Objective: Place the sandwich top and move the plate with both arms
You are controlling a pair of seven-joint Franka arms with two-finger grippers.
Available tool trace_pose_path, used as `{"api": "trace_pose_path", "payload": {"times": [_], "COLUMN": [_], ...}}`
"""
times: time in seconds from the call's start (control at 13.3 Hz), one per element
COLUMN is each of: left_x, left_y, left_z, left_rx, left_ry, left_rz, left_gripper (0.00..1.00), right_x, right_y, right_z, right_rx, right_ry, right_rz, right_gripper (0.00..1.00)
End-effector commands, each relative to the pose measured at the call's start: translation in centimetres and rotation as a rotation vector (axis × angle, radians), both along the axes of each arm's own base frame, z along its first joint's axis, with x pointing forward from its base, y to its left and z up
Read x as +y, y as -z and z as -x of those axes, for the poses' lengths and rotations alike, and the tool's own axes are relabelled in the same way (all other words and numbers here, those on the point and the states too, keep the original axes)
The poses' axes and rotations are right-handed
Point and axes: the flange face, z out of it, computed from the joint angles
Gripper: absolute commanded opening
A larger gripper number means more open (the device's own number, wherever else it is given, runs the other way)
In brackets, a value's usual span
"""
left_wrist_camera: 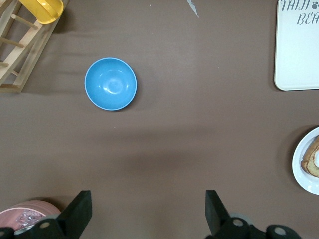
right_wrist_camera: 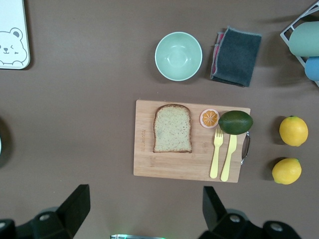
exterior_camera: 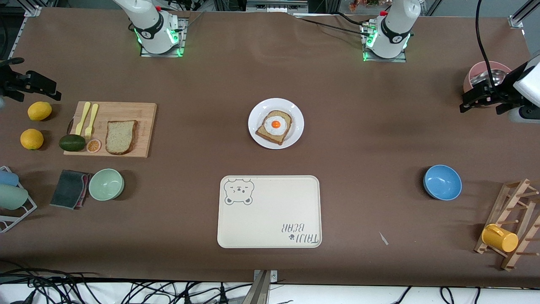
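**Fetch the top slice first, with the right arm**

The top [exterior_camera: 121, 137] lies flat on the board [exterior_camera: 139, 110] toward the right arm's end of the table, beside an orange slice [exterior_camera: 93, 145] and near the fork and knife. The plate [exterior_camera: 257, 110] sits mid-table, well apart from the board, carrying the egg slice [exterior_camera: 274, 126]. The tray [exterior_camera: 270, 219] lies nearer the front camera than the plate.

Both grippers hang high at the table's ends, fingers spread wide, holding nothing: the right gripper [right_wrist_camera: 142, 209] is over bare cloth just beside the board, the left gripper [left_wrist_camera: 148, 211] over bare cloth near the pink bowl [left_wrist_camera: 110, 83]. The left arm waits.

You judge the first step not yet begun. Bring the right gripper over the top and come down square to its crust, so the fingers take two parallel edges. Keep clear of the orange slice and the avocado [right_wrist_camera: 235, 122]. A thin, flat slice likely gives little to pinch, so go low before closing, then lift straight.

The right wrist view gives you the top's outline and its gap from the orange slice far better than the front view. It shows the plate hardly at all. The left wrist view catches the plate's rim and a tray corner. Only the front view shows board, plate and tray together, so plan the carry there.
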Motion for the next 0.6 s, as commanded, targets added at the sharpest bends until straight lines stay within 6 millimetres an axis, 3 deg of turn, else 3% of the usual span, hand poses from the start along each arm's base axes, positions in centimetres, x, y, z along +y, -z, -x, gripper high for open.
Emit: {"api": "trace_pose_path", "payload": {"times": [0.0,0.53], "left_x": [-0.55,0.15], "left_y": [-0.29,-0.42], "left_z": [0.28,0.03], "left_rx": [0.006,-0.003], "left_ry": [0.01,-0.004], "left_rz": [0.018,0.004], "left_gripper": [1.0,1.0], "right_x": [0.04,0.06], "right_y": [-0.22,-0.17], "right_z": [0.22,0.22], "right_rx": [-0.006,-0.001], "right_ry": [-0.001,-0.008], "right_rz": [0.0,-0.002], "right_gripper": [1.0,1.0]}}
